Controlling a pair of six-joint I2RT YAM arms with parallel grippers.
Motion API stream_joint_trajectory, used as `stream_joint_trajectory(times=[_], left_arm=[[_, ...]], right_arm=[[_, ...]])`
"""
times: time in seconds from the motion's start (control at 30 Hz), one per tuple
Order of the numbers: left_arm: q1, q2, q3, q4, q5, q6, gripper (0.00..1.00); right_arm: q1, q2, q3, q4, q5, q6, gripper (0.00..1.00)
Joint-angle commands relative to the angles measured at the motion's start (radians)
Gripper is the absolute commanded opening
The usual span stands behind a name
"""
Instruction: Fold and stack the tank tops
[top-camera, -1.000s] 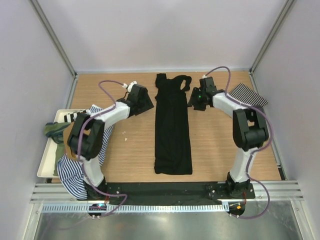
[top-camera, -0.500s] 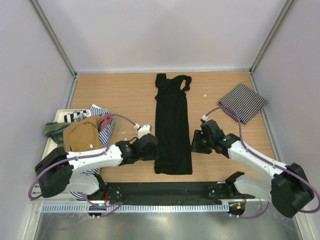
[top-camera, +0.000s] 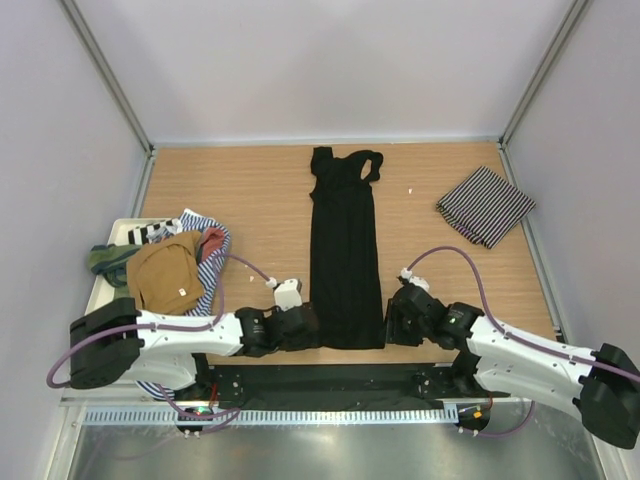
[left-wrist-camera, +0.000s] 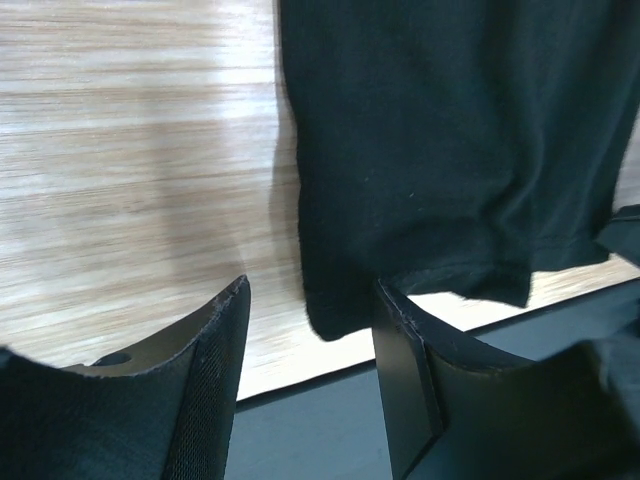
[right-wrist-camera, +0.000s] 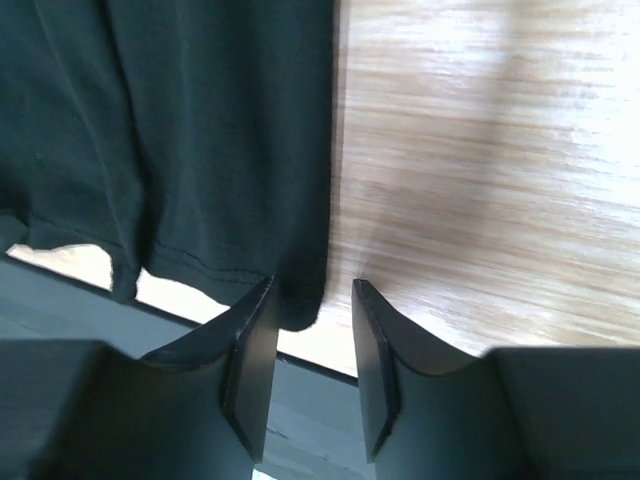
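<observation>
The plain black tank top (top-camera: 345, 250) lies flat and lengthwise in the middle of the table, straps at the far end. My left gripper (top-camera: 305, 328) is low at its near left hem corner, and my right gripper (top-camera: 393, 325) is at its near right hem corner. In the left wrist view the left gripper (left-wrist-camera: 312, 300) is open with the black top's (left-wrist-camera: 450, 150) corner between the jaws. In the right wrist view the right gripper (right-wrist-camera: 314, 295) is open around the black top's (right-wrist-camera: 180, 130) other corner. A finely striped tank top (top-camera: 485, 205) lies folded at the back right.
A white tray (top-camera: 92, 320) at the left edge holds a pile: a tan top (top-camera: 165, 270), a blue-and-white striped top (top-camera: 205, 265) and a green top (top-camera: 105, 258). The black base rail (top-camera: 340, 378) runs just in front of the hem.
Both arms have swung from the far strap end of the black top back to its near hem corners. The pile on the tray now shows.
</observation>
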Motion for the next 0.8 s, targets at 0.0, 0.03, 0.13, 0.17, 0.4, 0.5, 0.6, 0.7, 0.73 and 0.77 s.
stream_joint_trajectory(times=[0.0,0.03,0.13,0.17,0.4,0.5,0.6,0.7,0.73,0.77], left_arm=[[-0.005,-0.037,-0.032,0.053,-0.055,-0.059,0.53],[-0.005,-0.048,-0.038,0.053,-0.061,-0.063,0.53],[-0.005,-0.106,-0.061,0.052,-0.073,-0.07,0.54],[-0.005,-0.12,-0.075,0.047,-0.087,-0.076,0.54],[-0.005,-0.176,-0.089,0.039,-0.089,-0.084,0.54],[-0.005,-0.15,-0.081,0.056,-0.07,-0.076,0.52],[-0.005,-0.122,-0.074,0.071,-0.055,-0.07,0.49],[-0.005,-0.108,-0.072,0.075,-0.052,-0.075,0.46],[-0.005,-0.104,-0.075,0.082,-0.053,-0.073,0.45],[-0.003,-0.09,-0.075,0.088,-0.052,-0.073,0.44]], right_arm=[[0.016,0.034,-0.004,0.011,0.055,0.072,0.4],[0.019,0.048,-0.004,0.014,0.06,0.077,0.38],[0.022,0.086,-0.01,0.031,0.052,0.094,0.34],[0.024,0.091,-0.016,0.04,0.046,0.095,0.3],[0.039,0.051,-0.01,0.002,0.047,0.104,0.22],[0.039,0.006,-0.015,-0.009,0.047,0.098,0.22],[0.039,0.008,-0.006,-0.024,0.051,0.087,0.14],[0.04,0.025,0.004,-0.033,0.049,0.074,0.01],[0.039,0.032,0.01,-0.037,0.047,0.074,0.01],[0.04,0.034,0.013,-0.044,0.049,0.066,0.01]])
